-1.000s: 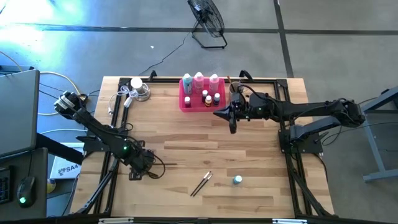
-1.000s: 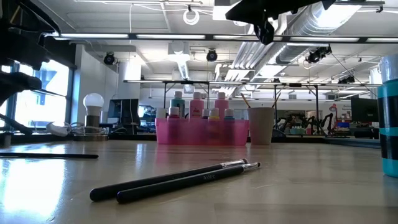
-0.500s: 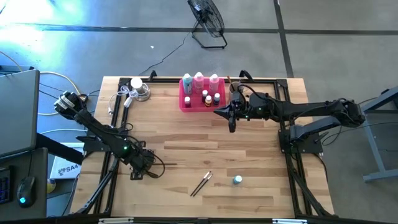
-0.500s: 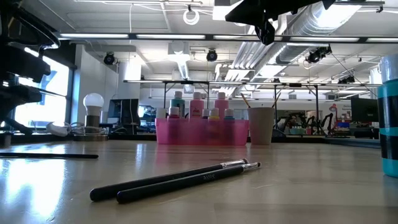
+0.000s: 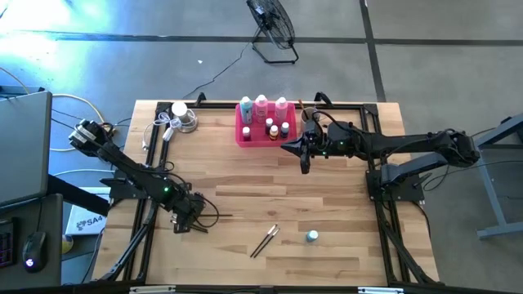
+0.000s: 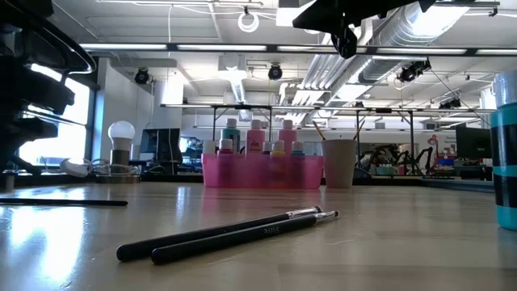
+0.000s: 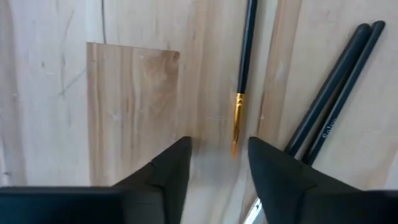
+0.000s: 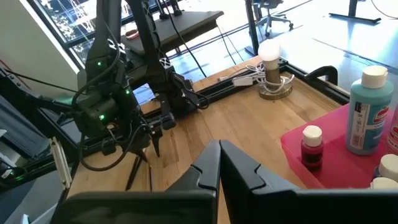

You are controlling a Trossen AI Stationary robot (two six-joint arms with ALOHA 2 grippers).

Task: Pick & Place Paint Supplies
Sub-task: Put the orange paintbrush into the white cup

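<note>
My left claw (image 7: 217, 163) hung low over the pale wooden plank bench (image 5: 245, 184), fingers parted, a thin black gold-ferruled paintbrush (image 7: 243, 68) lying just ahead between the tips. Two more black paintbrushes (image 5: 265, 240) lay beside it. My right claw (image 8: 219, 163) was closed, empty, beside the bright pink tray (image 5: 245, 135) of bottles. Beyond stretched an open workshop hall with ceiling lights.

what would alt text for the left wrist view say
The left gripper hangs over the pale wooden table, jaws parted astride the gold-ferruled tip of a thin black paintbrush lying flat. Two more black paintbrushes lie side by side, slanting away beside it.
</note>
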